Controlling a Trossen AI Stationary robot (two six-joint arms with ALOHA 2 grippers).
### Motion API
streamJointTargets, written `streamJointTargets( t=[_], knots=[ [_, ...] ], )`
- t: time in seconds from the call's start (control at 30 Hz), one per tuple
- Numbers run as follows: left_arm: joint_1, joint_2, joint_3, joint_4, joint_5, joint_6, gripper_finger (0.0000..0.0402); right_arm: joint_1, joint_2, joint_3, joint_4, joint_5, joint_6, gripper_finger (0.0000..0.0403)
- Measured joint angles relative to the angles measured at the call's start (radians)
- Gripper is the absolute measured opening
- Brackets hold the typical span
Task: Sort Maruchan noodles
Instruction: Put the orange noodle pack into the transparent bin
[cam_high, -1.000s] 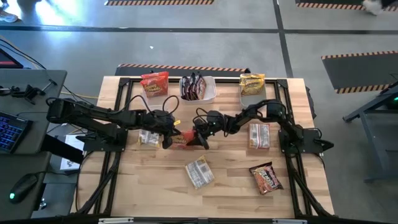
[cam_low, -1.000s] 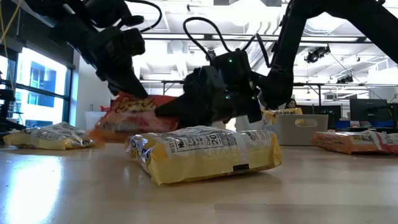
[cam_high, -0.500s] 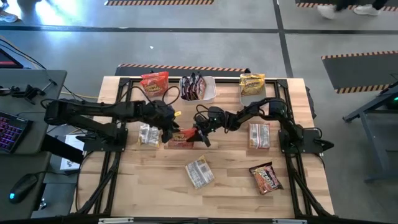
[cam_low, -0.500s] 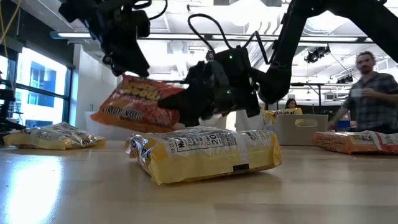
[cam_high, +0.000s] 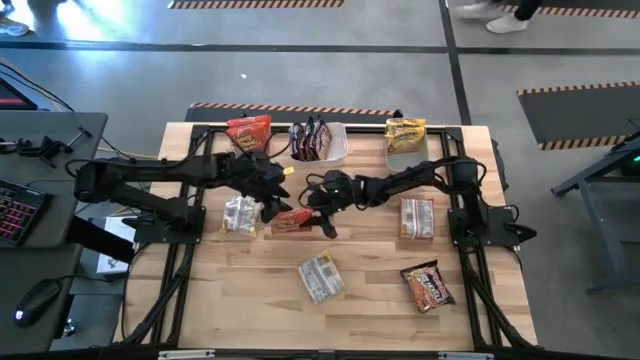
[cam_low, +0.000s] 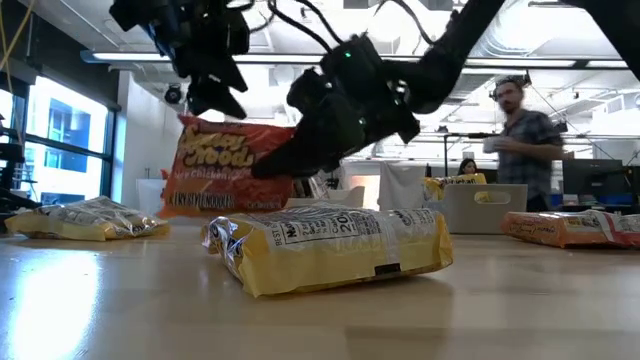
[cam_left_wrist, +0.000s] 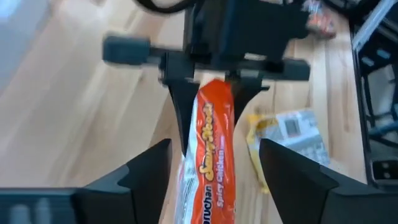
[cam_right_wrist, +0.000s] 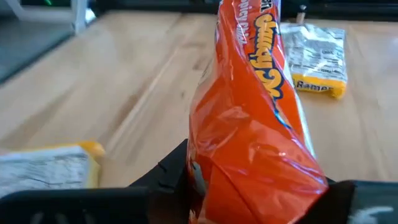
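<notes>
An orange Maruchan noodle packet (cam_high: 293, 220) hangs over the middle of the table, standing on its long edge with its face toward the near side (cam_low: 225, 165). My right gripper (cam_high: 320, 218) is shut on its right end. My left gripper (cam_high: 270, 205) is open just above the packet's left end; its fingers stand apart on either side of the packet (cam_left_wrist: 208, 155) without touching it. Yellow packets (cam_high: 240, 214) (cam_high: 321, 276) (cam_high: 417, 217) and a maroon one (cam_high: 429, 286) lie flat on the table. My right gripper pinches the orange packet's right end (cam_right_wrist: 211, 180) between its two fingers, one on each face. The fingers (cam_low: 275, 168) come slanting down from the table's right, along the packet. The packet stands on edge, seemingly clear of the table.
Three clear tubs stand along the far edge: one with a red packet (cam_high: 248, 135), one with brown packets (cam_high: 312, 142), one with a yellow packet (cam_high: 405, 135). A person (cam_low: 515, 120) walks in the room behind. Bare wood lies along the near edge.
My left gripper has opened, let go of the orange packet and risen a little. My right gripper has shut on the packet's right end, lifted it and turned it from lying nearly flat to standing on its long edge.
</notes>
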Motion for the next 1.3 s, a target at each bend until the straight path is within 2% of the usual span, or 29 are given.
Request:
streamJointTargets(
  t=[0.23, 0.63, 0.97, 1.1, 1.3],
  knots=[
    [-0.018, 0.057, -0.001, -0.031, 0.035, 0.036, 0.0239, 0.018, 0.000, 0.063, -0.089, 0.042, -0.066, 0.0111],
    [-0.081, 0.097, -0.002, -0.044, 0.026, 0.158, 0.0239, 0.012, 0.000, 0.069, -0.080, 0.042, -0.056, 0.0112],
    [-0.094, 0.133, -0.001, -0.043, -0.001, 0.203, 0.0236, 0.013, 0.000, 0.069, -0.079, 0.042, -0.039, 0.0112],
    [-0.095, 0.133, 0.023, -0.069, -0.046, 0.236, 0.0208, 0.012, 0.000, 0.069, -0.069, 0.045, -0.020, 0.0112],
    [-0.094, 0.133, 0.039, -0.078, -0.062, 0.258, 0.0122, 0.013, 0.000, 0.069, -0.072, 0.060, -0.006, 0.0122]
  ],
)
